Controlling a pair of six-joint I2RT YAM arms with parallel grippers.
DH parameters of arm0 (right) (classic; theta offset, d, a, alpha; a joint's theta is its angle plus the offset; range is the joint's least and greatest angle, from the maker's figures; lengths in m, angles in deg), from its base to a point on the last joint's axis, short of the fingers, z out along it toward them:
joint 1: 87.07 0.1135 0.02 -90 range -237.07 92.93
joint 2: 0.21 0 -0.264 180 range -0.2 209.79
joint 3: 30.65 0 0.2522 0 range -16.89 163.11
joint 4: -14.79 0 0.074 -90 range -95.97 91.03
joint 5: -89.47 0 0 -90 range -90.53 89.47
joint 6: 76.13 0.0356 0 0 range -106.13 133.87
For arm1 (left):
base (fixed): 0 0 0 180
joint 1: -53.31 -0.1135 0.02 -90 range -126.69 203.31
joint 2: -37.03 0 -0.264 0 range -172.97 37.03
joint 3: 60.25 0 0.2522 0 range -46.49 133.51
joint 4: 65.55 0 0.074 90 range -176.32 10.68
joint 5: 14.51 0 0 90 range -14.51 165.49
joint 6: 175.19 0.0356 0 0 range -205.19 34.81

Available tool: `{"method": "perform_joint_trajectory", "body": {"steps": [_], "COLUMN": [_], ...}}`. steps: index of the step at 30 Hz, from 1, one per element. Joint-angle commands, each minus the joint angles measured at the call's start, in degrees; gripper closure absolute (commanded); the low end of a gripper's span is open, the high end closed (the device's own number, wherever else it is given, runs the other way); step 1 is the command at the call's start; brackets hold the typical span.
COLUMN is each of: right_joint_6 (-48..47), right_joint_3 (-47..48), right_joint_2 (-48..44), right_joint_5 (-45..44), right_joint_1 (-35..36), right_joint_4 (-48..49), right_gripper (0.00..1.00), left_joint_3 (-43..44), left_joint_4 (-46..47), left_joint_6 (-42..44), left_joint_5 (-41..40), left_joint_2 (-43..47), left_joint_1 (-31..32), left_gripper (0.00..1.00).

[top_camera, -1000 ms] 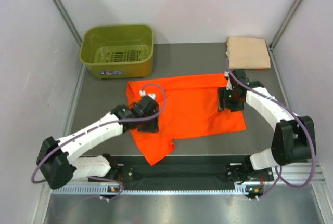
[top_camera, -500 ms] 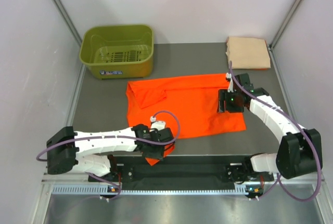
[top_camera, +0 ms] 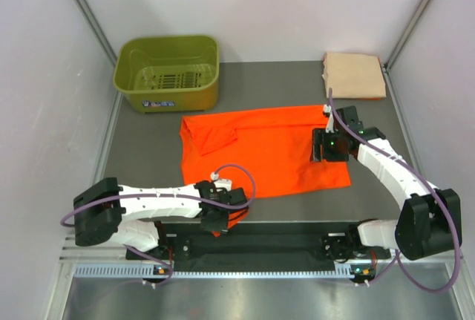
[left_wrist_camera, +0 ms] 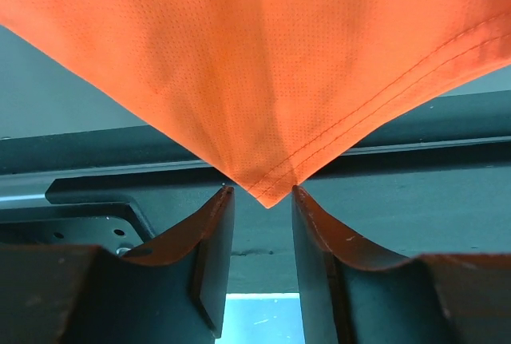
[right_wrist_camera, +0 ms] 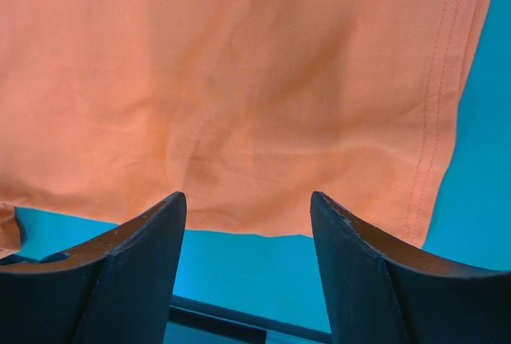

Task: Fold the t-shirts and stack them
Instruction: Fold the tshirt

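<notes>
The left arm lies low along the near edge, reaching to the right. The left hand has its fingers a narrow gap apart. The right arm stretches forward and bends inward. The right hand is spread wide.

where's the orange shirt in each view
Top external: orange shirt spread mid-table.
Left wrist: fills the top, a corner dipping between the fingers of the left pincer.
Right wrist: fills the upper frame.
Shared landmark: its stitched hem, in both wrist views.

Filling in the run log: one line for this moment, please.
left gripper: open, orange shirt corner between fingertips | right gripper: open over shirt's right side | peach shirt: folded, far right
</notes>
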Motion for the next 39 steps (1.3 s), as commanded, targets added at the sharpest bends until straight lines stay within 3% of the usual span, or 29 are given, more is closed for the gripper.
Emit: {"method": "perform_joint_trajectory", "body": {"steps": [1,8,12,15,18,20,23,30,39], "right_joint_6": [-0.12,2.59,6.90,10.33,11.39,11.04,10.51,13.58,15.17], "right_joint_3": [-0.60,-1.83,-2.88,-4.11,-4.90,-4.82,-4.82,-9.29,-11.05], "right_joint_2": [-1.78,-2.92,-3.71,-4.94,-5.82,-5.74,-5.03,-4.33,0.50], "right_joint_5": [0.55,-0.68,-5.86,-9.29,-10.08,-11.48,-10.79,-7.18,-4.83], "right_joint_1": [0.63,0.63,-0.59,-4.70,-11.57,-13.34,-19.30,-25.02,-27.05], "right_joint_4": [1.06,0.27,-1.31,-2.54,-3.94,-4.39,-4.04,-5.44,-1.76], "right_gripper": [0.36,0.36,0.38,0.40,0.41,0.41,0.41,0.44,0.54], "left_joint_3": [-1.08,-2.49,-3.54,-4.07,-4.69,-4.08,-2.76,3.47,6.48], "left_joint_4": [0.60,3.06,4.90,5.69,6.58,5.70,3.68,-2.20,-1.95], "left_joint_6": [-0.37,1.12,1.91,2.35,2.97,3.32,3.93,6.92,12.72], "left_joint_5": [1.21,1.91,3.15,3.32,3.41,2.45,0.43,-3.70,-3.44], "left_joint_2": [-0.57,0.48,0.56,1.09,1.53,2.06,3.38,6.89,7.51], "left_joint_1": [-0.03,-0.73,-0.91,-1.08,-1.26,-1.52,-2.05,-4.59,-10.13], "left_gripper": [0.60,0.59,0.63,0.69,0.82,1.00,1.00,1.00,1.00]}}
